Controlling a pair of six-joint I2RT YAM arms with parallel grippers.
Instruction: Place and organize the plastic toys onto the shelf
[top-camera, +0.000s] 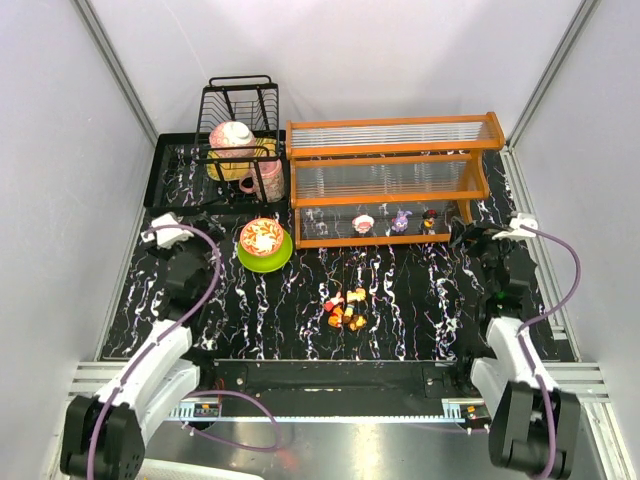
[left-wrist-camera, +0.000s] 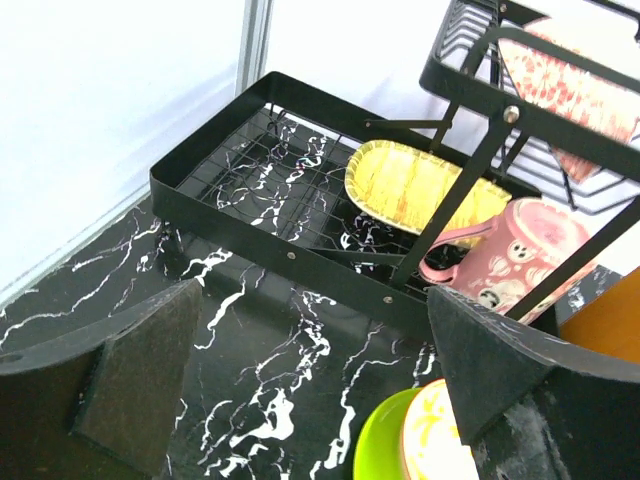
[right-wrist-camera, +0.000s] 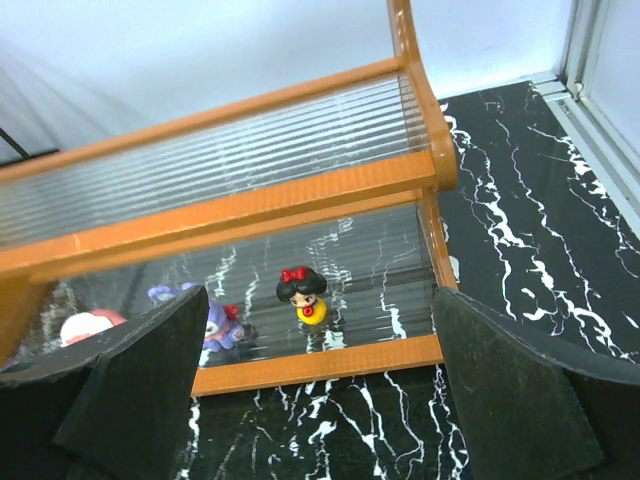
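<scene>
Three plastic toys (top-camera: 400, 219) stand on the shelf's (top-camera: 390, 125) bottom tier. A loose pile (top-camera: 345, 308) sits on the table (top-camera: 420, 300), about 8 o'clock from the right gripper (right-wrist-camera: 320, 325) and 4 o'clock from the left gripper (left-wrist-camera: 315, 330). Both have their fingers spread and empty. The right looks slightly nearer. Only the overhead view shows the pile; the right wrist sees only the shelved figures.

I have open black marbled tabletop (top-camera: 420, 300) before the orange-framed ribbed shelf (top-camera: 390, 128); the black wire dish rack (top-camera: 258, 100) crowds the back left.
</scene>
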